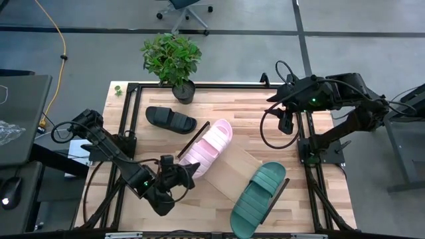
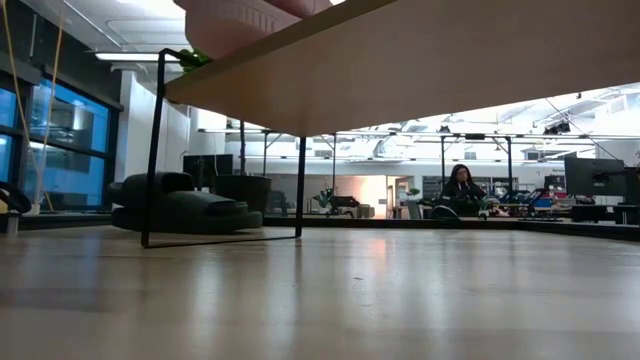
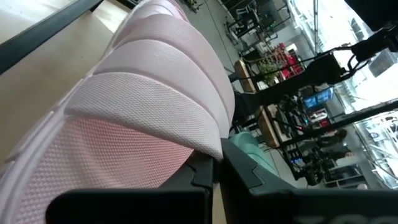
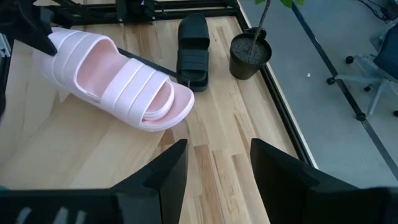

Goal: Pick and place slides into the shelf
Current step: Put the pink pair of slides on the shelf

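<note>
The light pink slide (image 1: 207, 145) lies slantwise over the far-left end of the shelf (image 1: 232, 166), a light-wood plank on thin black frames. My left gripper (image 1: 188, 174) is shut on its strap. The teal green slide (image 1: 259, 196) lies on the shelf's near-right end. Off the shelf, the black slide (image 1: 170, 119) lies sole down on the tabletop at the far left. My right gripper (image 4: 214, 165) hangs open and raised over the table's far right, touching nothing. The low view shows the plank (image 2: 400, 70) from below, with the pink slide (image 2: 240, 20) over its edge. My left gripper pinches the pink slide's strap between its two fingers. It comes nearly level from the table's near-left side, roughly along the slide. The far end (image 4: 177, 106) reaches past the shelf's far-left end; whether the sole rests on the plank I cannot tell.
A potted plant (image 1: 174, 63) stands at the table's far edge, close behind the black slide. Black metal rails (image 1: 302, 143) frame the tabletop. Bare wood (image 1: 159, 149) shows left of the shelf. A person (image 2: 460, 190) sits far off in the room.
</note>
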